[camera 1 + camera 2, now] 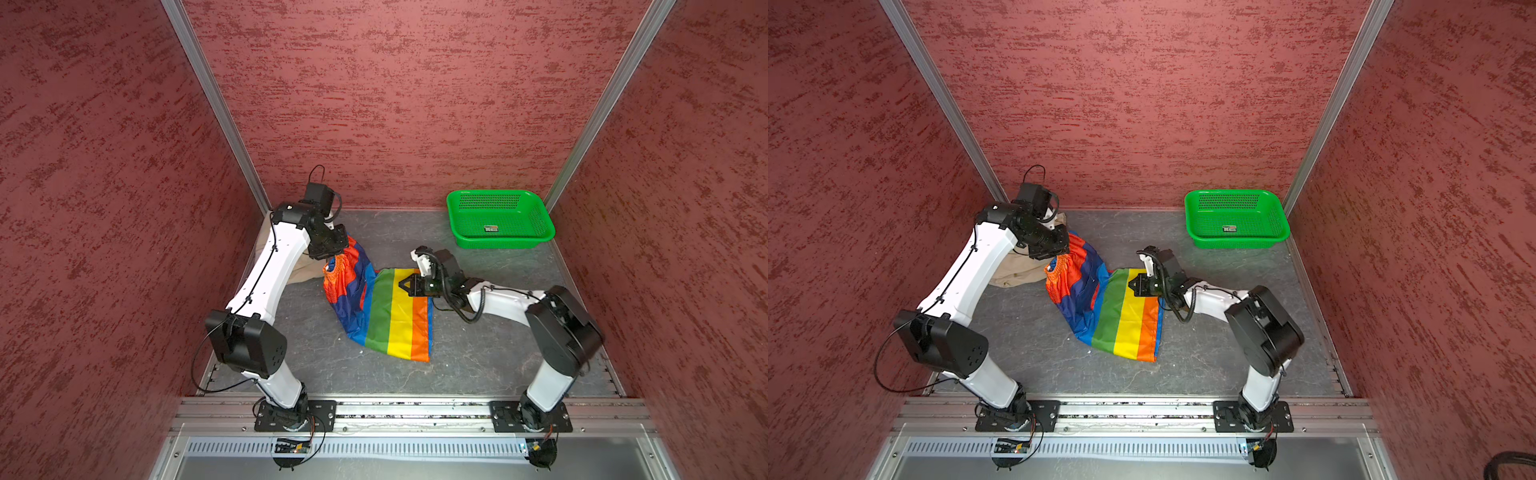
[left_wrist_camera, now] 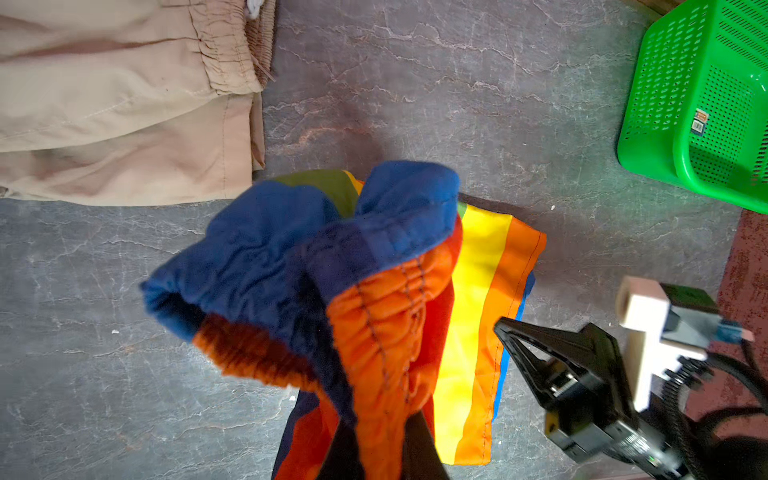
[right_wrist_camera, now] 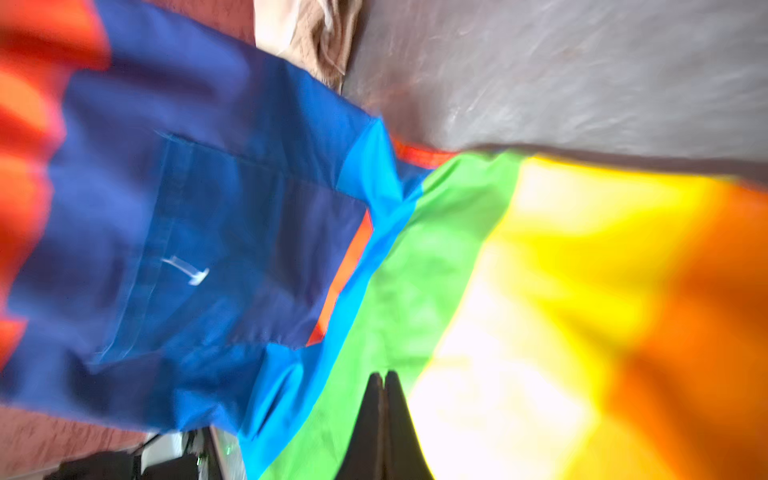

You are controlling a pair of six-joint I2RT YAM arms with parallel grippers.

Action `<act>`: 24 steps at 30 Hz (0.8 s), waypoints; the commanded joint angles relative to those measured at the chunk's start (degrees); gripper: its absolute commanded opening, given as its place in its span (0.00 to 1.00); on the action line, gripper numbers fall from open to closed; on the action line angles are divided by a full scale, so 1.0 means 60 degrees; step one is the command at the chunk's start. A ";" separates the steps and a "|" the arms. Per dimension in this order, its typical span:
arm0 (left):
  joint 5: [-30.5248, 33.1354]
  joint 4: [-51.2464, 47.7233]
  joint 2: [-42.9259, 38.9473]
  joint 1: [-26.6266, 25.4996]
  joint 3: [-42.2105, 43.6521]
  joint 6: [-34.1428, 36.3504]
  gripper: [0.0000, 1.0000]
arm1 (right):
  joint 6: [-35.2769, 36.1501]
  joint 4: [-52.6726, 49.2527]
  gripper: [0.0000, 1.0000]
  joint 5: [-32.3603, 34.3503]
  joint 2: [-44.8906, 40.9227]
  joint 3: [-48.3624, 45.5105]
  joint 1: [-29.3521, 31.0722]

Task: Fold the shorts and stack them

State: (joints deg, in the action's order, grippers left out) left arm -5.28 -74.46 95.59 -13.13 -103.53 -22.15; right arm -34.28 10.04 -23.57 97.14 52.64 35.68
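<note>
The left gripper (image 2: 382, 453) has its fingers narrow, pinched on the gathered orange waistband of the shiny rainbow-striped shorts (image 1: 390, 316). It holds this end above the grey marbled table (image 1: 478, 345). From these fingers the cloth hangs down and then spreads flat toward the right gripper (image 1: 402, 285). The fingers of the right gripper are pressed fully together, with their tips over the yellow stripe at the far edge of the leg. Whether they catch any cloth, I cannot tell.

The fabric looks very light, thin and slippery, so I judge that it will slide and sag into folds when only one point carries it. The elastic waistband is thicker and should give the surest hold. The hem corners of the leg are the second good place, if pinched deep.

The plain beige cotton shorts (image 2: 124, 104) lie folded flat just behind the left fingers; they look softer and less slippery. The green perforated plastic basket (image 1: 498, 193) stands well beyond the right fingers. On the near side of both grippers the table is bare, with room to lay the cloth flat.
</note>
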 commanded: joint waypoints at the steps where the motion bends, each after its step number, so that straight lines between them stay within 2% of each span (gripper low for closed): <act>1: 0.0832 -0.0575 0.0205 -0.0391 -0.0496 0.0093 0.13 | -0.0100 -0.0544 0.00 0.0561 -0.0183 -0.1043 0.0117; 4: 0.1327 -0.0938 0.0406 -0.0848 -0.0851 -0.0061 0.14 | -0.0189 -0.0648 0.00 0.1015 -0.0169 -0.1571 0.0113; 9: 0.1686 -0.1283 0.0864 -0.1610 -0.1218 -0.0390 0.14 | -0.0263 -0.0356 0.00 0.1172 0.0056 -0.1785 0.0102; 11: 0.1730 -0.1410 0.1147 -0.1959 -0.1358 -0.0540 0.14 | -0.0270 -0.0544 0.00 0.1600 0.0049 -0.1814 0.0099; 14: 0.1678 -0.1675 0.1681 -0.2493 -0.1556 -0.0843 0.12 | -0.0351 -0.0701 0.00 0.2397 -0.0252 -0.2027 0.0103; 18: 0.1496 -0.1691 0.2367 -0.3261 -0.1696 -0.1259 0.14 | -0.0278 -0.0765 0.00 0.2812 -0.0558 -0.2155 0.0087; 24: 0.0897 -0.1273 0.3270 -0.4117 -0.1633 -0.1937 0.17 | -0.0420 -0.0719 0.00 0.2490 -0.0028 -0.2049 0.0088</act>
State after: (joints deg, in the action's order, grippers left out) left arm 2.37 -82.48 113.93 -36.32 -112.86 -30.41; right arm -35.59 6.17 -9.76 95.55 40.21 36.27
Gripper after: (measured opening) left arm 0.158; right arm 0.041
